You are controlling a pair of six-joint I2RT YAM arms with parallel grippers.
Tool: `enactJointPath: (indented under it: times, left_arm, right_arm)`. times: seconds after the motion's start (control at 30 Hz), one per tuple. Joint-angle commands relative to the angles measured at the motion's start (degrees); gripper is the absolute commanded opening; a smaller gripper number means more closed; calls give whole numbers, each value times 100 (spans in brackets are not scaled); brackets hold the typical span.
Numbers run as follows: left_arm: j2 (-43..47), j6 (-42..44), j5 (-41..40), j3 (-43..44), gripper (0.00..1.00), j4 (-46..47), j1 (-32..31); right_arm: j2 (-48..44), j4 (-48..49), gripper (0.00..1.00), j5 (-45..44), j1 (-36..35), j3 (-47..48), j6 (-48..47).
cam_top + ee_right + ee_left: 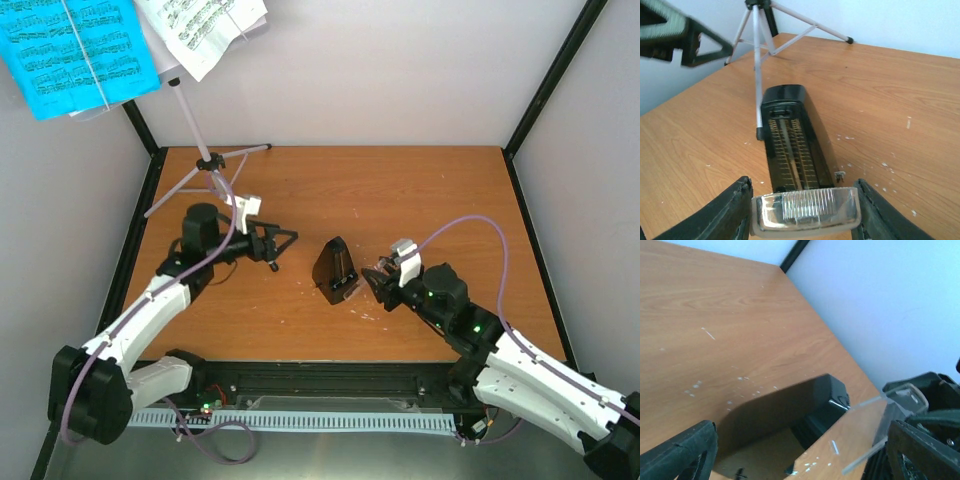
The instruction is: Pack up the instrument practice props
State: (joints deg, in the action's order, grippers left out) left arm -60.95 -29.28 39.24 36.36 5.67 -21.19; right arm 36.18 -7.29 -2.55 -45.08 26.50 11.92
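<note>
Two grippers flank black pyramid metronome (335, 268) on wooden worktop (400, 190), right gripper (372, 280) clamped on clear plastic cover (807, 209) just beside it, left gripper (283, 248) spread apart, near it

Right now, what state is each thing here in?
Metronome: upright, front uncovered.
Clear cover: off the metronome, gripped.
Music stand: standing, legs spread.
Music sheets: up on the stand.
Left fingers: open, empty.
Right fingers: shut on clear cover.
</note>
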Motion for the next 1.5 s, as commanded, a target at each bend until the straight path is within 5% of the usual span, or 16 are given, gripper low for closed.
enactJointPath:
  times: [0.0, 0.2, 0.57, 1.47]
  left_arm:
    - [-243, 1237, 896, 787, 93, -1673, 791]
    - [-310, 1591, -8, 882, 93, -1134, 1196]
    - [143, 2248, -1595, 743, 93, -1419, 1196]
    - [-182, 2155, -1134, 810, 91, -1385, 1195]
  right_arm:
    - [316, 1027, 35, 109, -244, -58, -396]
    - [623, 2025, 35, 162, -285, -429, -257]
    - [1057, 2243, 35, -372, -455, -551, -633]
    - [1926, 3018, 35, -1296, -908, -594, -814]
